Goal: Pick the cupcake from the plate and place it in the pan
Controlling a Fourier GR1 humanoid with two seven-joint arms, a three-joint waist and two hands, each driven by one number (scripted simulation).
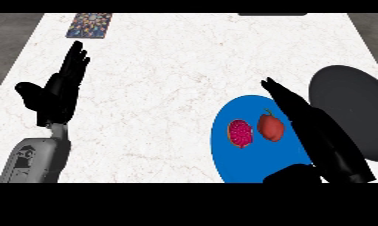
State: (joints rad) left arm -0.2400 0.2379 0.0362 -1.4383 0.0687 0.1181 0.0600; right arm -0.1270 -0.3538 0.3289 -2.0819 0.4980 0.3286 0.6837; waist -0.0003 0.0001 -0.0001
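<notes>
The right hand (325, 140) is over the right side of the blue plate (225, 155), fingers (284, 95) straight and stretched forward, holding nothing. So the pick hasn't happened yet; this looks like the approach.

On the plate lie two things side by side, just apart: a pink, speckled round item (240, 133) that I take for the cupcake, seen from above, and a red pepper-like fruit (272, 126) with a small stem, which sits between the cupcake and the hand. The cupcake's frosting looks dotted with darker bits; I can't make out its wrapper.

The dark pan (347, 95) sits at the right, its edge just beside the plate and partly behind the hand.

Next, I'd say the hand has to shift left to the red fruit, come down over it and curl round it without knocking the cupcake, then carry it a short way right into the pan.

The left hand (59, 92) rests open, fingers up, at the left side of the table (170, 60). A patterned card (89, 24) lies at the far left corner.
</notes>
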